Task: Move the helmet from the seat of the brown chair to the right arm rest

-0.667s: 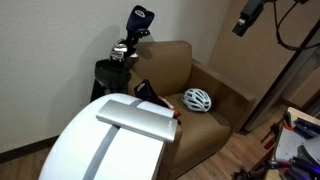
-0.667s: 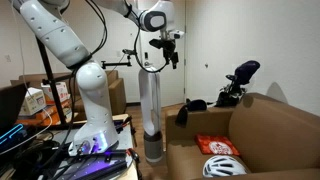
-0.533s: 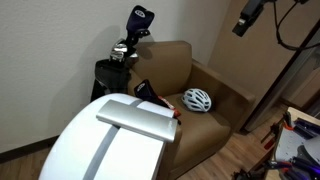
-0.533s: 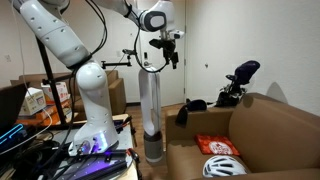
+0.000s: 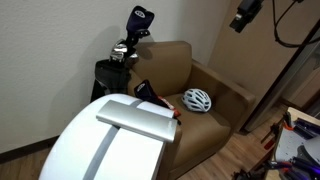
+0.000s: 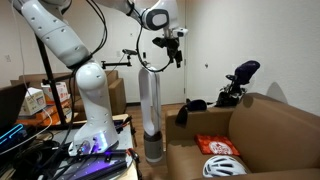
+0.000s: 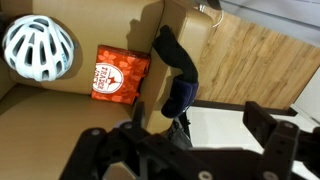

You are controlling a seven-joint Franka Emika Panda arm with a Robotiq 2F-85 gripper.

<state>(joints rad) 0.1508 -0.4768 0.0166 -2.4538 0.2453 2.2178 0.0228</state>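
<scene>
Over at the top-left of the wrist view we've got the white helmet (image 7: 38,47) sitting on the seat of the brown chair (image 7: 110,25), with a red packet (image 7: 120,72) just to its right. Our hand (image 7: 185,150) hangs well apart from it, fingers spread wide, holding nothing. So the helmet lies below and left of the hand. We reckon the next move is a long drop down and to the left.

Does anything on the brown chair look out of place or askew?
Nothing looks spilled or damaged. A white helmet and a red packet lie on the seat, and a dark item hangs over one armrest.
</scene>
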